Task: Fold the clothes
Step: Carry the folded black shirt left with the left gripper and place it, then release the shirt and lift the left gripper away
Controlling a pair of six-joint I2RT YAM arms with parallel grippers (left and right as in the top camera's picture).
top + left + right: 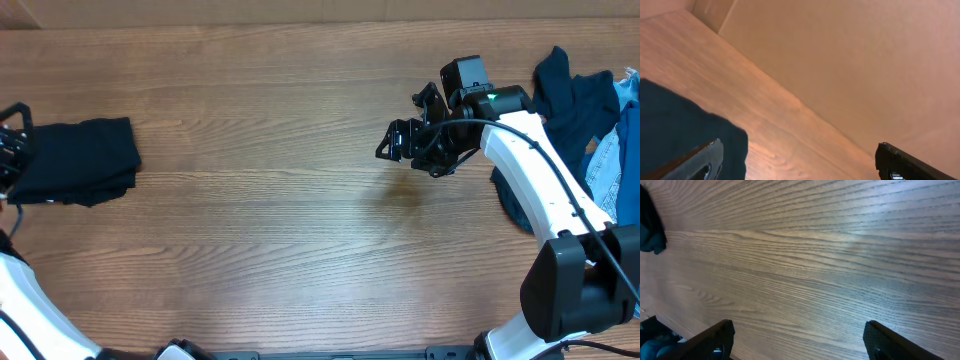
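A near-black navy T-shirt (78, 160) lies folded in a compact bundle at the table's left edge. It also shows in the left wrist view (685, 130) and far off in the right wrist view (650, 225). My left gripper (10, 150) is open and empty beside the bundle's left end; its fingers (797, 162) are raised high above the table. My right gripper (400, 140) is open and empty over bare wood right of centre; its fingers (797, 340) hold nothing. A rumpled dark blue garment (575, 95) and pale blue denim (610, 170) lie heaped at the right edge.
The wooden table (280, 220) stretches between the two arms. A brown cardboard wall (855, 60) rises behind the table's far-left edge. The right arm's white links (540, 180) lie across part of the clothes heap.
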